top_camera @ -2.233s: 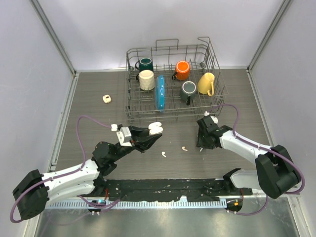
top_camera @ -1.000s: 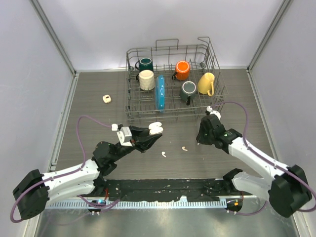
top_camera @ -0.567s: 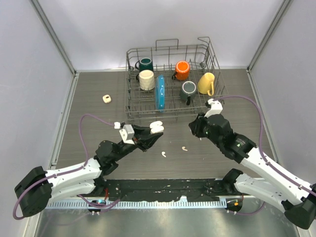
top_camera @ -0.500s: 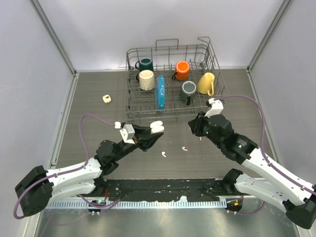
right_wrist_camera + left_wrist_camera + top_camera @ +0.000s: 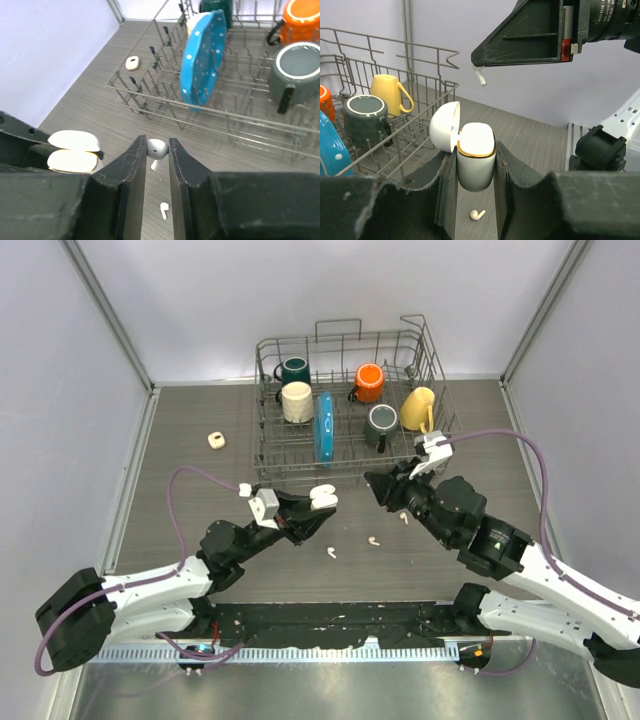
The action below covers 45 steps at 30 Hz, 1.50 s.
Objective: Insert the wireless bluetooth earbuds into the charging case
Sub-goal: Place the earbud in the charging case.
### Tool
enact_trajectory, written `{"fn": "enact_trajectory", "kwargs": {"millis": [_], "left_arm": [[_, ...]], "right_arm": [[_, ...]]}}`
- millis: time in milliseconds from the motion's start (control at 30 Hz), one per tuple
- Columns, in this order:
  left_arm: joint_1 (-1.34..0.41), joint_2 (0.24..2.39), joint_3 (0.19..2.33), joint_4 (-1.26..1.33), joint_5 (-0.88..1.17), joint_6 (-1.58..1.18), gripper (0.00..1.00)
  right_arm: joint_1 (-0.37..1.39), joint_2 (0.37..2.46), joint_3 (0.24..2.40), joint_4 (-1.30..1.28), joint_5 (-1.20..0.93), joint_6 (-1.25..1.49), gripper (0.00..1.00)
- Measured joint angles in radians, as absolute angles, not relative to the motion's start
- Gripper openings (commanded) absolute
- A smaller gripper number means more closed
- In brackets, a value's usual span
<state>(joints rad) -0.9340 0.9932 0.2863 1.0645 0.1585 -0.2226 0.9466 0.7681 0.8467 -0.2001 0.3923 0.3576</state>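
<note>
My left gripper is shut on the white charging case, held upright above the table with its lid swung open. In the left wrist view the case sits between the fingers. My right gripper hovers just right of the case, shut on one white earbud with its stem pointing down; that stem also hangs below the right gripper in the left wrist view. Three more earbuds lie on the table, one below the case and two to its right.
A wire dish rack stands behind both grippers, holding several mugs and a blue plate. A small cream object lies left of the rack. Grey walls close in on both sides.
The right arm has lifted and swung left with its earbud, from the table's right side to close beside the case. The left gripper has shifted slightly right with the case.
</note>
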Motion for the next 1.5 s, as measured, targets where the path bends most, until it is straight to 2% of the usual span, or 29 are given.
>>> {"fn": "enact_trajectory", "kwargs": {"millis": [567,1500], "left_arm": [[-0.934,1.000,0.304,1.067,0.178,-0.223,0.00],[-0.934,1.028,0.324,1.071,0.187,-0.228,0.00]], "right_arm": [[1.168,0.866,0.849,-0.006,0.433,0.227,0.01],[1.238,0.928,0.849,0.030,0.549,0.143,0.01]]}}
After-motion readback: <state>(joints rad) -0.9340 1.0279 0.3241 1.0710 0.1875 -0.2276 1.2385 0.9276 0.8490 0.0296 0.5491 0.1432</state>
